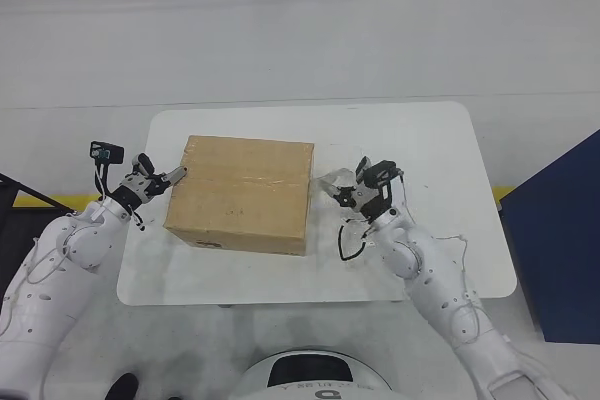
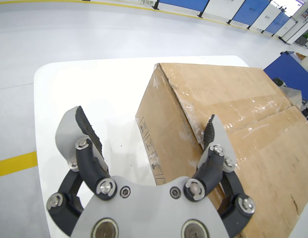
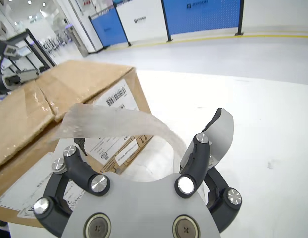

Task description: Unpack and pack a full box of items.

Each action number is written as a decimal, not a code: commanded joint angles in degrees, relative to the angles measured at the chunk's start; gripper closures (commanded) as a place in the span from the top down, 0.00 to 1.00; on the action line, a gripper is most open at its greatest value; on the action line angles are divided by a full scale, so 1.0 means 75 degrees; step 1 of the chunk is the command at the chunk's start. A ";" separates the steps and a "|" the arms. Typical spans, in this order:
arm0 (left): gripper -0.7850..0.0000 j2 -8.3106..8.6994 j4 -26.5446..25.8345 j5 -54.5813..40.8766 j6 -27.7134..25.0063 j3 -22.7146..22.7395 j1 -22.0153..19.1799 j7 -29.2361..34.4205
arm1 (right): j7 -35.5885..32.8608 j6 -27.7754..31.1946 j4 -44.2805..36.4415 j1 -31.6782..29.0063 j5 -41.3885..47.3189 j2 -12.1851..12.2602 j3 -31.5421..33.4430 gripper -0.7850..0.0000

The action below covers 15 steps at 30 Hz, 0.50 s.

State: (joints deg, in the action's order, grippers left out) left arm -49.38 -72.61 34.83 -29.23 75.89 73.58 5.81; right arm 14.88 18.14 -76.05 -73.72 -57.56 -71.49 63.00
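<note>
box [image 1: 242, 193]: cardboard, flaps down, on white table [image 1: 420, 150] | left gripper [image 1: 172, 177]: fingers spread wide, at the box's left end, one fingertip over its top edge | right gripper [image 1: 338, 186]: fingers spread, just beside the box's labelled right end, loose clear tape strip [image 3: 119, 122] arching across them

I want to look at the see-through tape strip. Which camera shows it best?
The right wrist view: the clear tape strip curls big and close beside the box. The top view shows it tiny; the left wrist view shows just a grey bit past the box, hard to tell.
</note>
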 commanded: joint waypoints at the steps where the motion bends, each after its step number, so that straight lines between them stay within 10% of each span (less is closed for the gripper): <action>1: 1.00 0.0000 0.0000 0.0000 0.0000 0.0000 0.0000 0.0000 | 0.0208 0.0000 -0.0100 -0.0094 0.0061 0.0016 0.0145 1.00; 15: 1.00 0.0000 0.0000 0.0000 0.0000 0.0000 0.0000 0.0000 | -0.0578 -0.1221 -0.1737 -0.0515 -0.0460 0.0043 0.0516 1.00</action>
State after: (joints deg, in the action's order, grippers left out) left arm -49.38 -72.61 34.83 -29.23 75.89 73.58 5.81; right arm 11.23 9.62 -87.43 -77.20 -60.45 -71.21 66.73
